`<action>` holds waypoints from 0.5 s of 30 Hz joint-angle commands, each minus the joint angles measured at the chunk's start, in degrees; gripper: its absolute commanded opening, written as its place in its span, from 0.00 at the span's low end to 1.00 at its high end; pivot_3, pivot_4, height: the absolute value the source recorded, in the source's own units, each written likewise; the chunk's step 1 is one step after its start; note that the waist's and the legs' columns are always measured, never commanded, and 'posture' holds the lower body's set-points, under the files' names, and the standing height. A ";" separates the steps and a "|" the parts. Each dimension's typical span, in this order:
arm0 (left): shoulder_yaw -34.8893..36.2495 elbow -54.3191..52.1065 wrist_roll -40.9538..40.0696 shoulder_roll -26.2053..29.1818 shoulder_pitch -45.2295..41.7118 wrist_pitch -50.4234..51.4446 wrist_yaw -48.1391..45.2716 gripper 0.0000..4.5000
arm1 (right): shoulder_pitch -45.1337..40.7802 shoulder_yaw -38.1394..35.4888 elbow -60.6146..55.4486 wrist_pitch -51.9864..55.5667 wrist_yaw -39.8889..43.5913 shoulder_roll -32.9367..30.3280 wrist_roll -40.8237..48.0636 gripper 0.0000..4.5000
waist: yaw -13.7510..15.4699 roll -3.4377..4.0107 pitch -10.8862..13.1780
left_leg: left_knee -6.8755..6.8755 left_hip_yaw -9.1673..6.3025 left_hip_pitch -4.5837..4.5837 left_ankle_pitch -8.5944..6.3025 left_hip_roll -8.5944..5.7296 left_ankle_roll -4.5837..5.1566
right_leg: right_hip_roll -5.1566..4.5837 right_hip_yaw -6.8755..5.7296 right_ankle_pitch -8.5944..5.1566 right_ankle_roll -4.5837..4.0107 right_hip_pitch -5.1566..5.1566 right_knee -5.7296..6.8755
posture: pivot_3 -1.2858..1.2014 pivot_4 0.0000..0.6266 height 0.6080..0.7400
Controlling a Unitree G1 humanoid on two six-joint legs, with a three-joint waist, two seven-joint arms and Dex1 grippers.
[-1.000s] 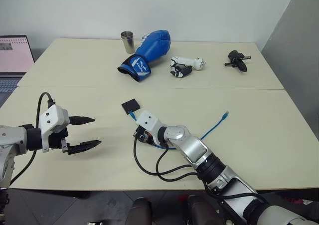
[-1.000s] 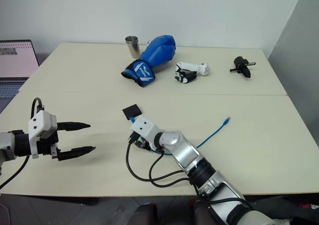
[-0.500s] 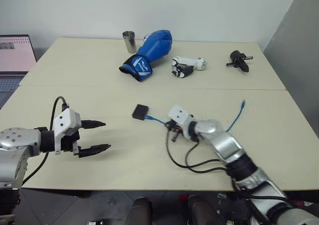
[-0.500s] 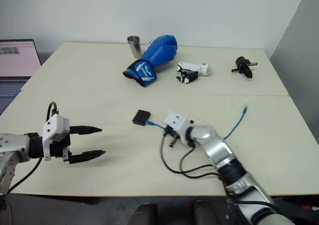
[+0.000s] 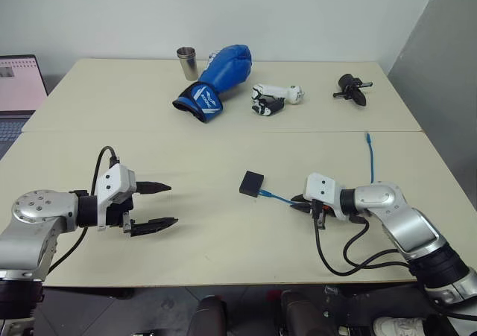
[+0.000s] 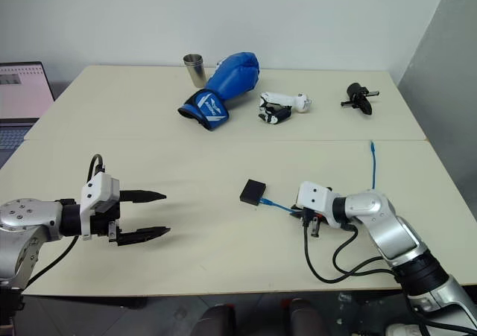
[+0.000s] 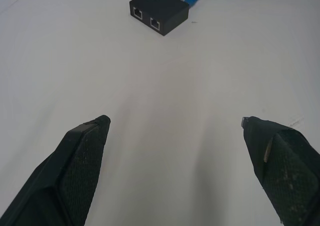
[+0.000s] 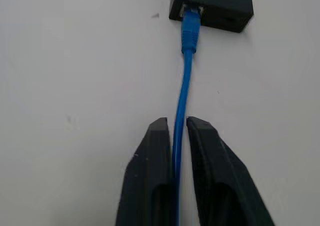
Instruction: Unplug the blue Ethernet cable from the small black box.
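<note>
The blue Ethernet cable remained plugged into the small black box; the right gripper fingers clamped it, and the left gripper fingers stood wide apart.

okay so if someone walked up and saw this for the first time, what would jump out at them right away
Probably the blue Ethernet cable, plugged into the small black box mid-table and pinched between the fingers of the right claw just beside it. Next, the left claw hovering wide open over the near left of the table. At the far edge, a big blue boxing glove lies beside a metal cup.
</note>
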 commanded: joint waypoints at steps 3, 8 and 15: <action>0.15 -4.92 -2.47 0.73 0.85 3.69 -0.59 1.00 | -0.52 -1.97 -2.37 -1.24 -2.53 4.89 2.05 0.41 | 0.07 -0.01 0.00 | 0.01 0.01 -0.02 0.00 -0.01 0.00 | 0.00 0.00 0.00 0.00 0.00 -0.01 | 0.52 0.24 1.00; 0.41 -7.33 -3.65 0.24 1.38 5.68 0.13 1.00 | -1.22 -1.81 0.90 -1.10 -6.85 9.46 0.71 0.41 | 0.13 0.00 0.01 | 0.00 0.00 -0.01 0.00 0.00 0.00 | 0.00 0.00 0.00 -0.01 0.00 0.00 | 0.52 0.24 1.00; -1.46 -8.41 -3.68 -0.89 -1.17 6.38 0.57 1.00 | -4.06 -0.14 8.44 -0.47 -9.95 13.91 -1.61 0.41 | 0.29 0.00 0.01 | 0.01 -0.01 0.00 0.00 -0.01 0.00 | 0.00 -0.01 0.01 -0.01 0.01 0.01 | 0.52 0.24 1.00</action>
